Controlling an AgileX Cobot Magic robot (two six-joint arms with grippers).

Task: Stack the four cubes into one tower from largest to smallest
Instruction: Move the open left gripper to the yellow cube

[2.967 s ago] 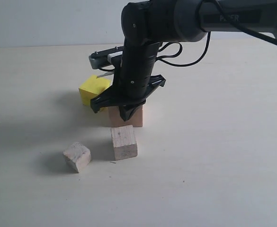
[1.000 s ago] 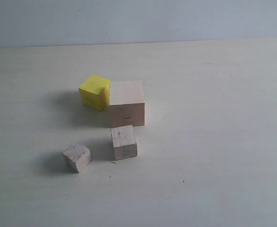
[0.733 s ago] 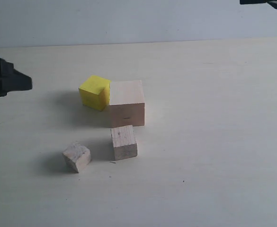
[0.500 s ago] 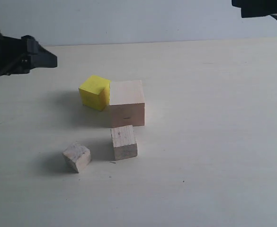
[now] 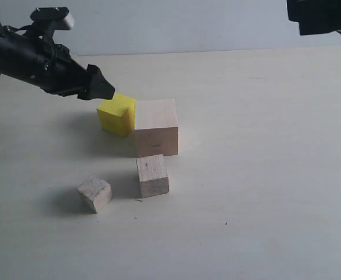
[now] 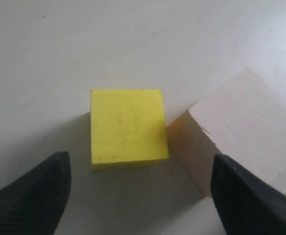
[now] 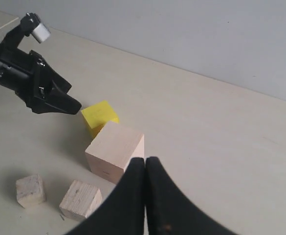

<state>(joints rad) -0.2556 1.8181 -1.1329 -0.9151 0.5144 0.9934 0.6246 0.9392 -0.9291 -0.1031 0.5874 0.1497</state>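
Note:
All four cubes rest on the table, none stacked. The largest pale wood cube (image 5: 156,127) (image 6: 240,122) (image 7: 114,151) stands mid-table, and the yellow cube (image 5: 116,114) (image 6: 127,126) (image 7: 99,116) touches its far-left corner. In front lie the smaller plain wood cube (image 5: 153,175) (image 7: 80,199) and, to its left, the smallest greyish cube (image 5: 94,193) (image 7: 30,190). My left gripper (image 5: 103,90) (image 6: 140,169) (image 7: 70,103) hovers open just left of the yellow cube, above table height, jaws wide apart and empty. My right gripper (image 7: 145,160) is shut and empty, raised high at the right; only part of its arm (image 5: 322,14) shows.
The pale table (image 5: 263,175) ends at a grey wall (image 5: 187,23) behind. The left arm (image 5: 24,55) stretches in from the upper left. Nothing else lies on the table.
The right arm lifted away from the large cube and out to the upper right. The left arm came in from the left edge toward the yellow cube. The cubes stayed put.

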